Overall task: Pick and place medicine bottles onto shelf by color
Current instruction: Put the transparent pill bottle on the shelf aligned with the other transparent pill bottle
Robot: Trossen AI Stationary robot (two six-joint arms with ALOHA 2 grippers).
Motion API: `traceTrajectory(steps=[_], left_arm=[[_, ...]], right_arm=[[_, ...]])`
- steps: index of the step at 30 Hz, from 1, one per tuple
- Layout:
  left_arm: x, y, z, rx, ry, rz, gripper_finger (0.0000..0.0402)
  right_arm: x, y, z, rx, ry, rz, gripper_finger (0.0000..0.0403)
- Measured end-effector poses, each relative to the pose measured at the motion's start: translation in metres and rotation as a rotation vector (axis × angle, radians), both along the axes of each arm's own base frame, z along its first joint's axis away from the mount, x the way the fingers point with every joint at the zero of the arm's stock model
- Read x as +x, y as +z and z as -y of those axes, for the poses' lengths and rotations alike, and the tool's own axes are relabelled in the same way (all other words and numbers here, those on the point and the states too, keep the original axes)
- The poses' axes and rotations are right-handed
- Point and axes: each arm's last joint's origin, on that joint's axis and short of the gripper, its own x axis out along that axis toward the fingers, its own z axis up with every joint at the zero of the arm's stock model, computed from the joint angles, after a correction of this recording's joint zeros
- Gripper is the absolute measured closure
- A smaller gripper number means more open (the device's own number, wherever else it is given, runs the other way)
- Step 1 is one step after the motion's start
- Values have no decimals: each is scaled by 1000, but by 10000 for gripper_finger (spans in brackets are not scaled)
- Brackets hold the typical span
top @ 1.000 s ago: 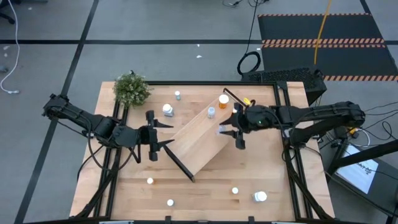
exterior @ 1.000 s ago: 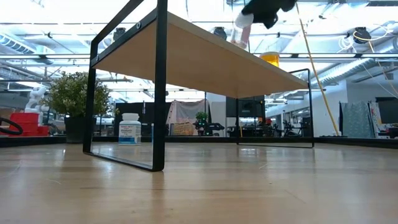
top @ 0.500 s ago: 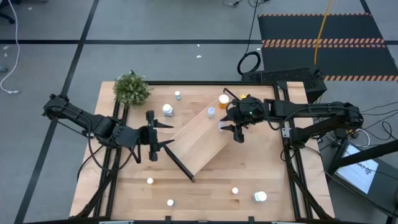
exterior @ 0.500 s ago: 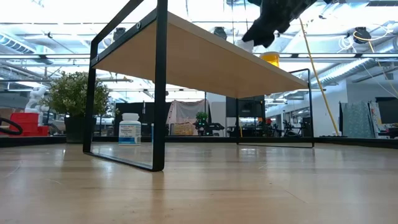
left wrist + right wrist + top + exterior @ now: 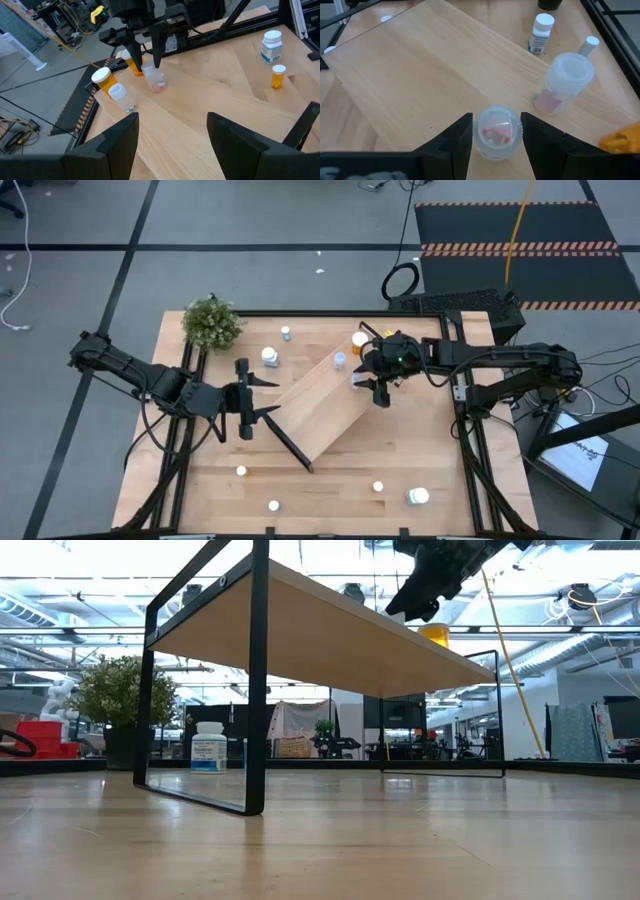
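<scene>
- We have the right claw (image 5: 492, 131) over the far end of the shelf (image 5: 318, 408), its fingers spread on either side of a small clear medicine bottle (image 5: 494, 132) without visibly pressing it.
- That bottle stands upright on the shelf board, just beside a second clear bottle (image 5: 564, 83) and near two orange bottles (image 5: 104, 79).
- We judge it very light and easy to tip: a stiff plastic cylinder with a smooth, probably slippery wall and a few pills inside.
- We would take it across the body just under the cap, squeezing gently, since a hard pinch could shoot it sideways into its neighbour.
- Our left claw (image 5: 172, 137) waits open above the shelf's near half, holding nothing.
- More bottles sit on the bench (image 5: 340, 480), among them a white one (image 5: 269, 357) near the plant (image 5: 212, 325).
</scene>
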Motion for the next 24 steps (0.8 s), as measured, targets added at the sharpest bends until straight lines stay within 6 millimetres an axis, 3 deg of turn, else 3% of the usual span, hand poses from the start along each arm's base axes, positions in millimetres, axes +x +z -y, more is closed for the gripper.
traceTrajectory(steps=[24], left_arm=[[0, 0, 0, 0, 0, 0, 165]], right_arm=[[-1, -1, 0, -39, 24, -16, 211]])
